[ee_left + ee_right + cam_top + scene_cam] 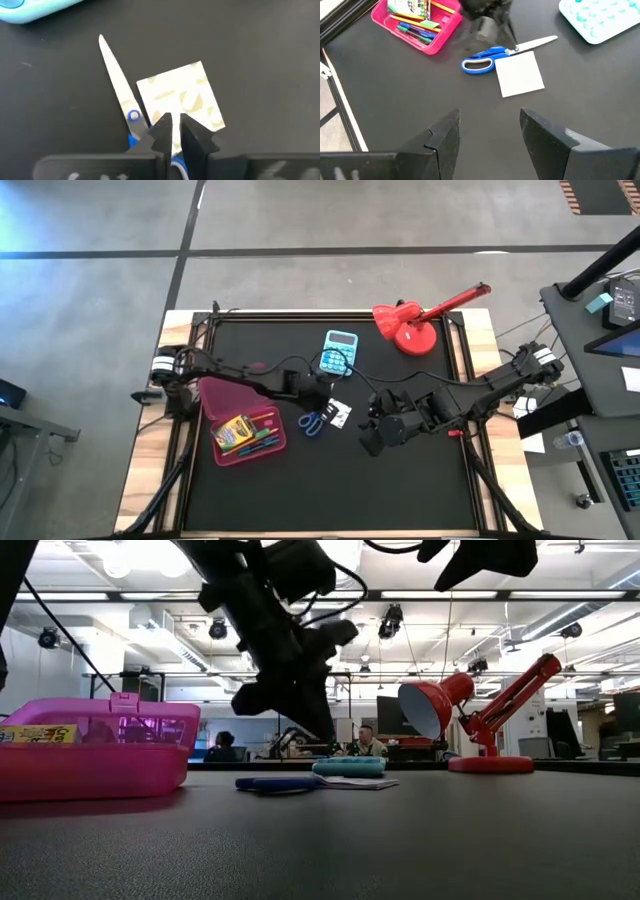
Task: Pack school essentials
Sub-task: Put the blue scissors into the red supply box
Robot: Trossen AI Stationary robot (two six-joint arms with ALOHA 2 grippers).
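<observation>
Blue-handled scissors (pixel 490 52) lie flat on the black table top, and a small white patterned square (pixel 182 97) lies beside their blade. My left gripper (pixel 175 131) hangs just above both, pointing steeply down, its fingers shut with nothing between them; in the low view it (pixel 322 728) is clear of the table. A pink tray (pixel 243 430) to the left holds a crayon box (pixel 232 430) and several pens. My right gripper (pixel 487 135) hovers open, higher up and to the right of the scissors.
A light-blue calculator (pixel 340 352) lies just beyond the scissors toward the far edge. A red desk lamp (pixel 415 320) stands at the far right. The black top to the near side of the scissors and tray is bare.
</observation>
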